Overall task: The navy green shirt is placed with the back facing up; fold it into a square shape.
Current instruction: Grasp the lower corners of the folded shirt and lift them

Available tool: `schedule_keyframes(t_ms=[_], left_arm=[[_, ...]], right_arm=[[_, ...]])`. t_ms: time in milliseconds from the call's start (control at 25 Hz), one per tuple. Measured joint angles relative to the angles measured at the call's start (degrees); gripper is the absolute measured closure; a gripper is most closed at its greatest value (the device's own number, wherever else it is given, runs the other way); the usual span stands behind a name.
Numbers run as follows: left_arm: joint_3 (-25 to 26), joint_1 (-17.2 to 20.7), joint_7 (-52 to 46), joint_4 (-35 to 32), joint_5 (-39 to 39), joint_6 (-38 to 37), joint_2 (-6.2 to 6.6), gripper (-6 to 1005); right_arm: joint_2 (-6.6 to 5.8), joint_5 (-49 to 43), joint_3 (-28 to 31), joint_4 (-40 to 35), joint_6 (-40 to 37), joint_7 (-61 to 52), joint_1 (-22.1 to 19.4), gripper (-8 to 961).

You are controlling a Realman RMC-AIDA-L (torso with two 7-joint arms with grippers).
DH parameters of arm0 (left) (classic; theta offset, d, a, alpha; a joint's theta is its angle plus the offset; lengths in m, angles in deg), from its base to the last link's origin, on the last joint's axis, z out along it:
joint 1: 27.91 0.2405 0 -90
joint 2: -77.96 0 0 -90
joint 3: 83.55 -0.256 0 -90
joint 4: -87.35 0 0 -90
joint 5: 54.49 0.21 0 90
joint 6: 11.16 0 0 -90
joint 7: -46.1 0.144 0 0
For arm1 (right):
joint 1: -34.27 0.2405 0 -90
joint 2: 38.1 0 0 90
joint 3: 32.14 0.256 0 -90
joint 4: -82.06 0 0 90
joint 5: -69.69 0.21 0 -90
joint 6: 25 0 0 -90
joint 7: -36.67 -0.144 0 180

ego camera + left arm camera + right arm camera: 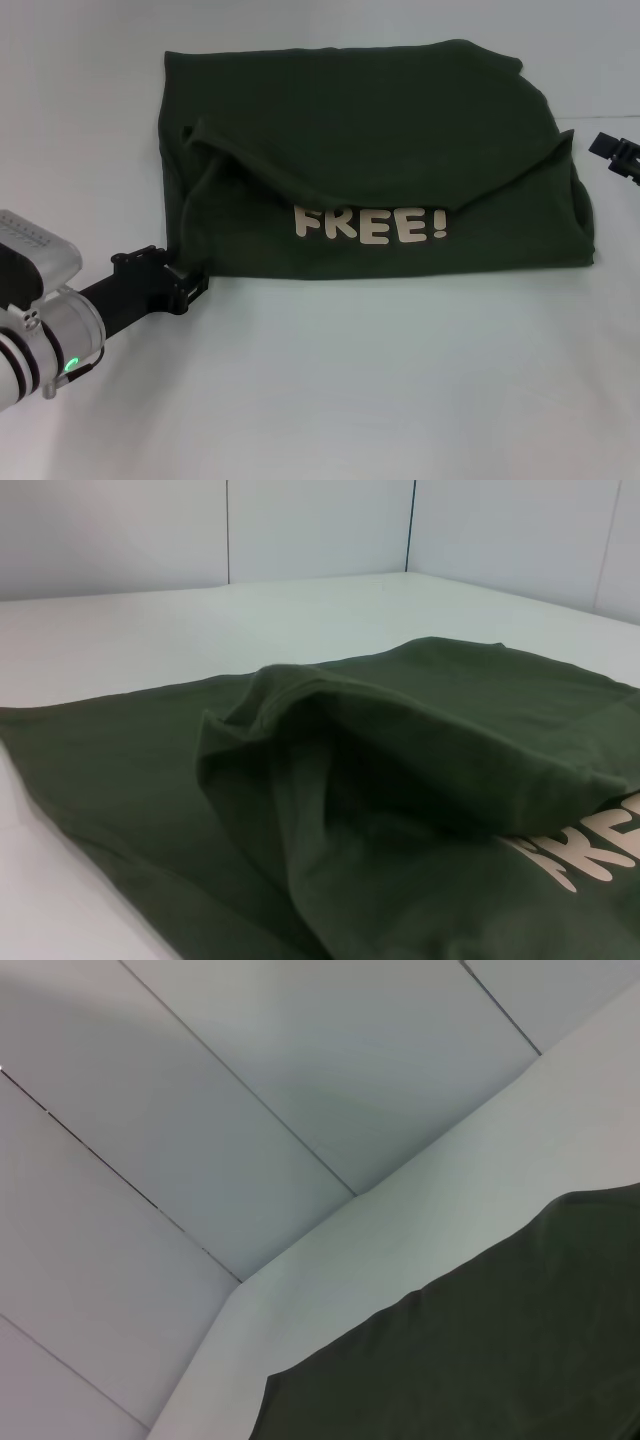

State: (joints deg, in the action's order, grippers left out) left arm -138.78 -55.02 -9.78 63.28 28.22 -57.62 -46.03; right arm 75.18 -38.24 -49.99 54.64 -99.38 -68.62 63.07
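The navy green shirt (pixel 370 150) lies on the white table, partly folded, far larger than the grippers. A flap with the cream "FREE!" lettering (pixel 370 225) is turned up along its near edge, and a loose ridge of cloth runs above it. My left gripper (pixel 195 282) sits low at the shirt's near left corner, right against the cloth. The left wrist view shows the bunched fold of the shirt (pixel 400 810) close up, with the lettering (pixel 590 855) at one side. At the shirt's right edge my right gripper (pixel 615 152) hovers apart from the cloth. The right wrist view catches a shirt (pixel 480 1360) edge.
The white table (pixel 350 400) stretches bare in front of the shirt and to both sides. Pale wall panels (pixel 200 1160) close off the table behind it.
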Motion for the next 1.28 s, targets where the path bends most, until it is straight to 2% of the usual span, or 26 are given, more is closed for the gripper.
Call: schedule_keyframes(t_ms=[160,600,720,880,960,1120,1280], left_arm=[[0.02,-0.11,-0.42,-0.28,0.07,0.00,0.06,582],[-0.27,-0.19,-0.90,-0.72,0.15,1.33,-0.08,824],[-0.27,0.07,-1.14,-1.09,0.17,0.95,-0.09,996],[-0.27,1.65,-3.48,-3.11,0.17,-1.95,0.02,995],[-0.27,2.47,-4.63,-4.04,0.18,-3.49,0.12,994],[-0.32,3.73,-5.55,-5.60,0.18,-5.08,0.19,993],[-0.31,3.78,-5.56,-5.71,0.18,-5.23,0.15,991]], right_arm=[[0.00,0.00,0.00,0.00,-0.04,0.00,-0.28,233],[-0.69,-0.30,-0.42,-0.10,-0.52,-0.63,-1.61,242],[-1.32,-1.01,-0.58,-0.32,-0.69,-1.64,-1.83,242],[-2.75,-4.53,-0.82,-0.70,-0.99,-4.88,-1.91,242],[-4.08,-8.17,-1.78,-1.00,-1.31,-8.48,-1.89,242],[-4.78,-11.29,-2.77,-2.10,-1.06,-11.88,-1.62,243],[-4.31,-12.87,-3.39,-3.44,0.43,-12.83,-0.97,243]])
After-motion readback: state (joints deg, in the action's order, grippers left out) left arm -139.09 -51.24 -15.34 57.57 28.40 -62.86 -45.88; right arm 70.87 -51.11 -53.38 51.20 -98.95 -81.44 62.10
